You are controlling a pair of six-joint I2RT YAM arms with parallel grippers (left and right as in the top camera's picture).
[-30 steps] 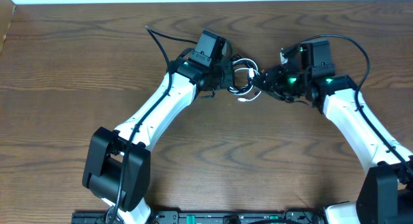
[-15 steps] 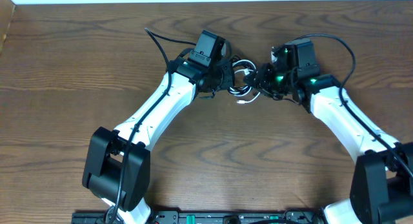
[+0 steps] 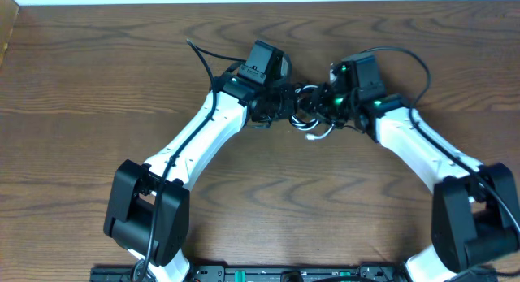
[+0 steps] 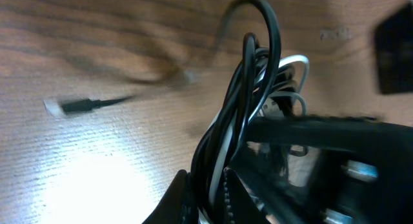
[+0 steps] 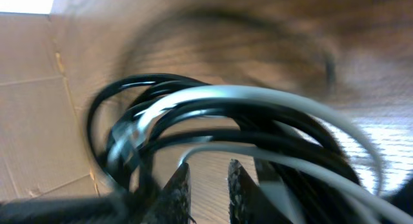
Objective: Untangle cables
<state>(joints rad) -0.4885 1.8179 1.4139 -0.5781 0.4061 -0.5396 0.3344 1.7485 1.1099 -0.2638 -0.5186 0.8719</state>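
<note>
- The left claw (image 3: 280,103) reaches in from the left side of the bench (image 3: 81,111). Its jaws are pressed together on the cables (image 3: 306,111).
- In its wrist view both cords run down between the fingers (image 4: 182,199). This looks like an anchoring grip, fixing one side of the knot so that the other arm has something to pull against.
- To the left in that view, a loose plug end (image 4: 71,106) on a dark lead hangs in the air from the bundle. It is too blurred to tell which cord it belongs to.
- The tangle sits in the middle of the bench, between the two claws and lifted a little by the left grip.
- The black cord (image 4: 258,30) loops up and over, and the white cord (image 4: 293,59) is threaded through it. In the overhead view a white end hangs out just below the knot.
- The right claw (image 3: 322,108) is pushed in against the tangle from the right, nearly touching the left claw.
- In the right wrist view its jaws stand narrowly apart with bare wood showing between them. White and black loops arch just above them, and nothing is visibly pinched.
- I judge that the right claw is placed to take one strand, probably the white one. The cords are not yet separated.
</note>
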